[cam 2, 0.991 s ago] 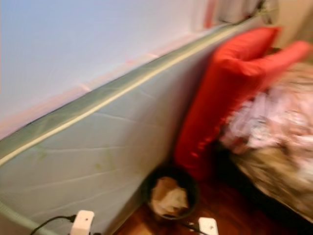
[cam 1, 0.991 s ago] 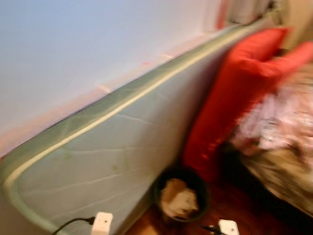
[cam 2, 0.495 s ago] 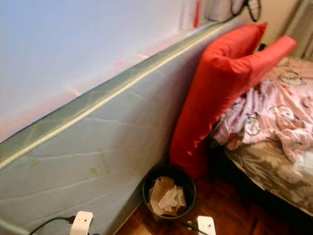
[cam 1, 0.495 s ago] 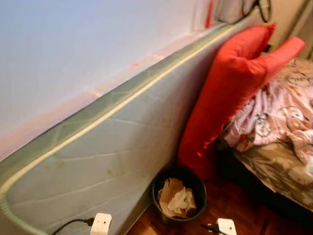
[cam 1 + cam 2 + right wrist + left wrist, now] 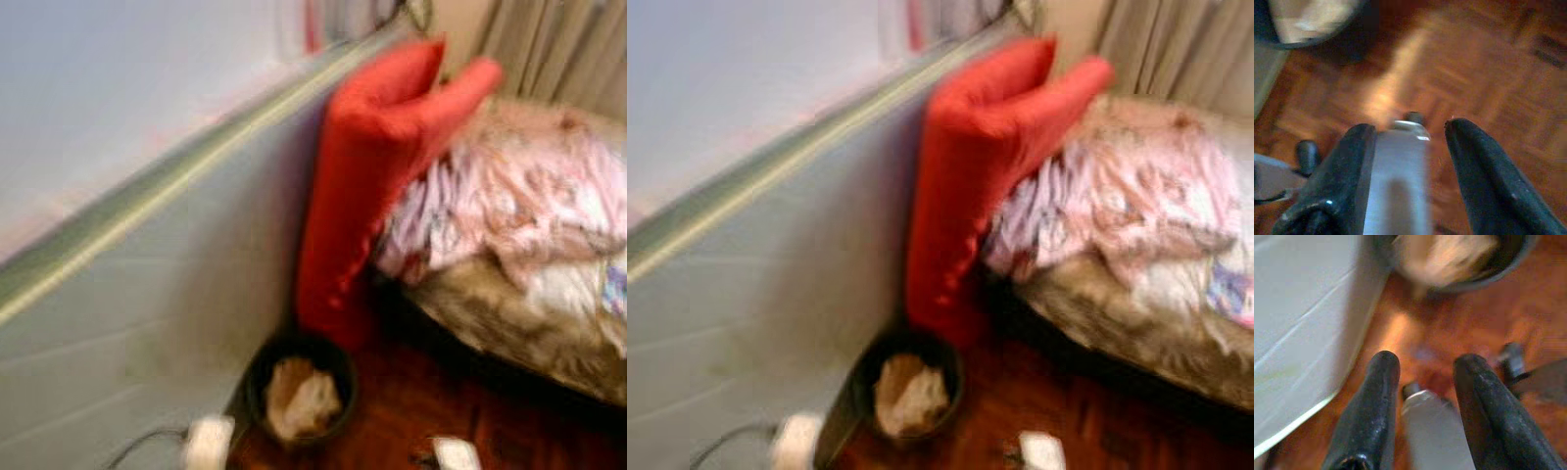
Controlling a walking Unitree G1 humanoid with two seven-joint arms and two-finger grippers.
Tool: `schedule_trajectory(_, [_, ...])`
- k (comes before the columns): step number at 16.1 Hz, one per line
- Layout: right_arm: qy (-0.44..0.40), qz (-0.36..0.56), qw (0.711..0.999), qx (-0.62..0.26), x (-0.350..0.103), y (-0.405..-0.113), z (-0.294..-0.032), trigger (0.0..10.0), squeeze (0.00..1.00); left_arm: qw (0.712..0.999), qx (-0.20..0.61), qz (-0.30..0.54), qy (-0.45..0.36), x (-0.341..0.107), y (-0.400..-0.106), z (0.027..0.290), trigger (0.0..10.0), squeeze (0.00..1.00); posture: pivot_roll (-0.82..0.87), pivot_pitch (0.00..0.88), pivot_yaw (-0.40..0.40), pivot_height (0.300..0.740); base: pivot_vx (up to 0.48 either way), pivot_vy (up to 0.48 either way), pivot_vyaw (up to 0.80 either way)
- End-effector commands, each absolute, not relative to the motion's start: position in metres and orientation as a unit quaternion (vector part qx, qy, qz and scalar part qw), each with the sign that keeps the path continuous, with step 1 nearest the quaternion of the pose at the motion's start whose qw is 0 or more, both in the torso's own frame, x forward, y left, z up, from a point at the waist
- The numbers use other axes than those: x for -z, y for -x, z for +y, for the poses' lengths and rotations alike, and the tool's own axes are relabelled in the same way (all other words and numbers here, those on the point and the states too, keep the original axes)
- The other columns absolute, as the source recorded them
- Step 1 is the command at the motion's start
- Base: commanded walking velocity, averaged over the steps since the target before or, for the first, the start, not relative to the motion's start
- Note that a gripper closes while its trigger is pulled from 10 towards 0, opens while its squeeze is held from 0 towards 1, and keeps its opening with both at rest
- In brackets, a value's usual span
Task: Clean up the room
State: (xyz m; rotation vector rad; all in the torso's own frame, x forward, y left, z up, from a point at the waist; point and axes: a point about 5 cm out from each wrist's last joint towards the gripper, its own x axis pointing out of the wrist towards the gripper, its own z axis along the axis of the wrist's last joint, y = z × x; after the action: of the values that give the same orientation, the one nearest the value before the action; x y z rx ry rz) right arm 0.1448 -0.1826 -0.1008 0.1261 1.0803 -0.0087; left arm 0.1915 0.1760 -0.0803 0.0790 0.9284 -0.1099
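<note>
We see a blurred black wastebasket [image 5: 299,399] of crumpled paper [image 5: 299,401] on the parquet floor [image 5: 1484,73] between the upended mattress [image 5: 137,294] and red cushion [image 5: 367,186], rumpled bedding [image 5: 509,196] beyond, while our wrist views show left gripper [image 5: 1427,382] and right gripper [image 5: 1408,142], fingers apart, empty above the floor near the basket.

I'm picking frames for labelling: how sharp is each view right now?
Both eye views are motion-blurred, the red cushion and bin smeared; left wrist view has soft fingers over a blurred floor; right wrist view is similar, with glare on the wood floor.
</note>
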Motion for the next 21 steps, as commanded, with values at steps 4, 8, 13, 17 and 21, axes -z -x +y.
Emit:
schedule_trajectory(4, [-0.076, 0.5, 0.863, 0.006, 0.0989, -0.1513, -0.1751, 10.0, 0.0, 0.886, 0.047, 0.459, -0.049, 0.0826, -0.1845, 0.1876, 10.0, 0.0, 0.02, 0.0, -0.011, 0.74, 0.0, -0.342, 0.0])
schedule_trajectory(8, [-0.078, 0.497, 0.864, 0.012, 0.0985, -0.1524, -0.1748, 10.0, 0.0, 0.885, 0.048, 0.46, -0.049, 0.0827, -0.1845, 0.1874, 10.0, 0.0, 0.01, 0.0, -0.006, 0.74, 0.0, -0.339, 0.0])
schedule_trajectory(13, [-0.078, 0.498, 0.864, 0.011, 0.0986, -0.1525, -0.1743, 10.0, 0.0, 0.885, 0.045, 0.46, -0.049, 0.0824, -0.1846, 0.1896, 10.0, 0.0, 0.01, 0.0, -0.006, 0.74, 0.0, -0.34, 0.0])
schedule_trajectory(17, [-0.078, 0.497, 0.864, 0.011, 0.0985, -0.1524, -0.1746, 10.0, 0.0, 0.884, 0.045, 0.462, -0.048, 0.0833, -0.1827, 0.1895, 10.0, 0.0, 0.01, 0.0, -0.007, 0.74, 0.0, -0.34, 0.0])
schedule_trajectory(21, [-0.077, 0.496, 0.865, 0.01, 0.0984, -0.1525, -0.1749, 10.0, 0.0, 0.884, 0.046, 0.463, -0.046, 0.0841, -0.1813, 0.1882, 10.0, 0.0, 0.01, 0.0, -0.009, 0.74, 0.0, -0.34, 0.0])
